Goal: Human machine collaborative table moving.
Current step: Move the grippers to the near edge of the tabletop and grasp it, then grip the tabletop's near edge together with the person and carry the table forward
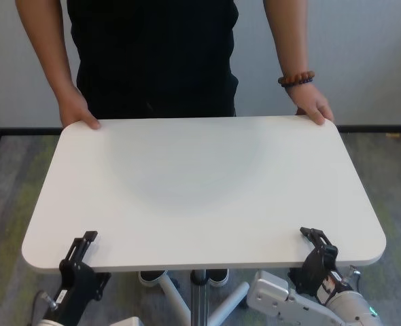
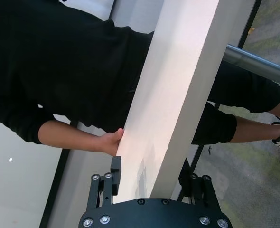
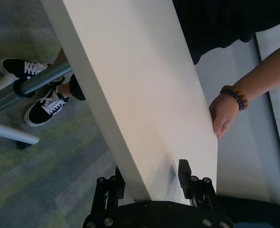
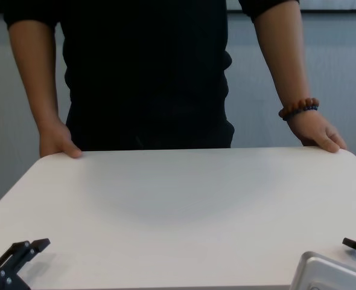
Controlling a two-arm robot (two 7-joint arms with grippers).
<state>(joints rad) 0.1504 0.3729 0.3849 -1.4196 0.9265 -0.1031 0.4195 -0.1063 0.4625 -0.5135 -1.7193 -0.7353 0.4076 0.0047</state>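
The table [image 1: 200, 183] is a wide white top that fills the middle of the head view. The human [image 1: 156, 54], in a black top, stands at its far side with one hand [image 1: 78, 115] on each far corner and a bead bracelet [image 1: 296, 79] on one wrist. My left gripper [image 1: 86, 239] straddles the near edge at the near-left corner. In the left wrist view its jaws stand open, one finger [image 2: 115, 166] just over the top surface. My right gripper [image 1: 314, 238] straddles the near-right corner the same way, open, with a finger [image 3: 184, 173] casting a shadow on the tabletop.
A slim metal pole [image 1: 198, 299] with white base legs [image 1: 231, 302] stands under the tabletop. The human's black-and-white shoes [image 3: 42, 104] are close to that base. Grey carpet lies around the table, and a pale wall rises behind the human.
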